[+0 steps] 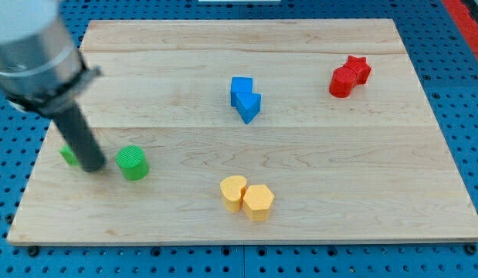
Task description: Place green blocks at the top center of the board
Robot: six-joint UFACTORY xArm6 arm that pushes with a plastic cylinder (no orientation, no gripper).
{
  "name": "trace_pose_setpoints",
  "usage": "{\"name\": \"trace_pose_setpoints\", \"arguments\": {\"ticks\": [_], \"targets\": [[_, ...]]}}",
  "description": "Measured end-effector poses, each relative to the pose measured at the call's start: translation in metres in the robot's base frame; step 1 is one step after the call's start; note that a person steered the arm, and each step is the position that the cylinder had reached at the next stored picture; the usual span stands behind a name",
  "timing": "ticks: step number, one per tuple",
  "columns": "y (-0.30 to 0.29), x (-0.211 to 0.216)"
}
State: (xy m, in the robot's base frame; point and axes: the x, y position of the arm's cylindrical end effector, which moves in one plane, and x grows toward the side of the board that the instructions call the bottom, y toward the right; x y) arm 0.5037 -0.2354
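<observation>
Yellow blocks (247, 198) lie nearest. My tip (94, 167), clawless, sits between two green blocks (133, 163); next, push them toward desk (316, 154) top-centre.

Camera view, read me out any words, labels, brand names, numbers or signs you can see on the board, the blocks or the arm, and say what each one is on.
None: no readable text shows on the wooden board, the green blocks, the other blocks or the rod, whose tip sits between the two green ones.
</observation>
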Motion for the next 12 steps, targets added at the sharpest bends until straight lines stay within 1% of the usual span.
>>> {"name": "trace_pose_setpoints", "arguments": {"ticks": [1,2,3,4,5,6,7,8,9,10,11,12], "targets": [[-0.017,0.059],[-0.069,0.002],[0.011,-0.036],[0.036,-0.113],[0.056,-0.177],[0.064,-0.177],[0.05,-0.128],[0.107,-0.146],[0.144,-0.189],[0.12,-0.18],[0.084,-0.182],[0.057,-0.193]]}}
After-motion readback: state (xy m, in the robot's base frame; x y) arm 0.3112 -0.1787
